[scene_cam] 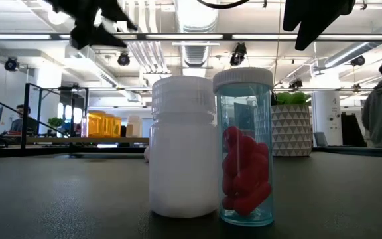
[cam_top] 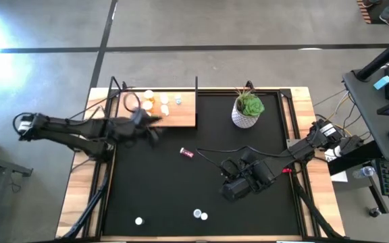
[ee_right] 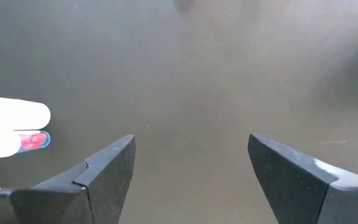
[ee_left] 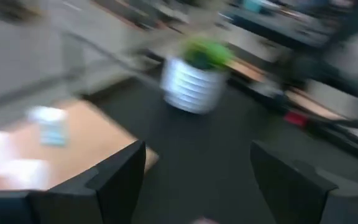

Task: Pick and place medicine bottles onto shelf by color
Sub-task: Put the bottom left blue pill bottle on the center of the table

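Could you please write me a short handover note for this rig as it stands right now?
Left hand: open, empty, by the shelf's near edge.
Right hand: open, empty, over the black mat right of centre.
Done: six or more bottles stand on the shelf.
Left: a magenta bottle lying mid-mat; a white bottle and a clear blue bottle of red pills standing side by side at the front edge; one more white-capped bottle front left.
The plant pot is no part of the job.
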You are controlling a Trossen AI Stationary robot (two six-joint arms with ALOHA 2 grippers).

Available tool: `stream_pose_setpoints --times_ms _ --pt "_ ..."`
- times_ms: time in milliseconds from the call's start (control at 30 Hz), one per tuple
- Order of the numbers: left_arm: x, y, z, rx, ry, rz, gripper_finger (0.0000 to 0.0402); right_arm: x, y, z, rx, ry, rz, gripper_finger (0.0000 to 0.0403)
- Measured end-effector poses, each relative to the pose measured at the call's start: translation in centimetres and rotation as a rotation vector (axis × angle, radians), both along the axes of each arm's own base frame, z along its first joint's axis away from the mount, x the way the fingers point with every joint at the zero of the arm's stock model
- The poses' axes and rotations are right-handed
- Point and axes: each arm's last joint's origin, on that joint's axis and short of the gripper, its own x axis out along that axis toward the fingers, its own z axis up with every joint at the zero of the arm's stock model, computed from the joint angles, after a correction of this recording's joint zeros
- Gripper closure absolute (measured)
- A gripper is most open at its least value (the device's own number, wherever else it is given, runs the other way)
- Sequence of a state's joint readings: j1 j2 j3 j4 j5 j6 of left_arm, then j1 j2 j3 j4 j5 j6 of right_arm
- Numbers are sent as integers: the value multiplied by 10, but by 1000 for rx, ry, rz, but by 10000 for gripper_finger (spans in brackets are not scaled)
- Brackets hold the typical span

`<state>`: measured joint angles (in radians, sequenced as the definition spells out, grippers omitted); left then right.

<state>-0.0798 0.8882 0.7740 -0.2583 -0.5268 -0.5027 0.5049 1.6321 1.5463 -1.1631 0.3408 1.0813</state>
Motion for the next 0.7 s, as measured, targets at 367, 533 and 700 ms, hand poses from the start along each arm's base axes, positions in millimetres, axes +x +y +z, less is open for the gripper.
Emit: stream_pose_setpoints --times_ms 367,533,700 --pt "58 -98 1 -255 136 -303 130 0 0 0 2 -3 0 110" --pt "64 -120 -15 -385 393 -326 130 1 1 0 9 -16 0 103" --pt "61 -131 -32 -492 656 -411 130 5 3 1 28 -50 0 99"
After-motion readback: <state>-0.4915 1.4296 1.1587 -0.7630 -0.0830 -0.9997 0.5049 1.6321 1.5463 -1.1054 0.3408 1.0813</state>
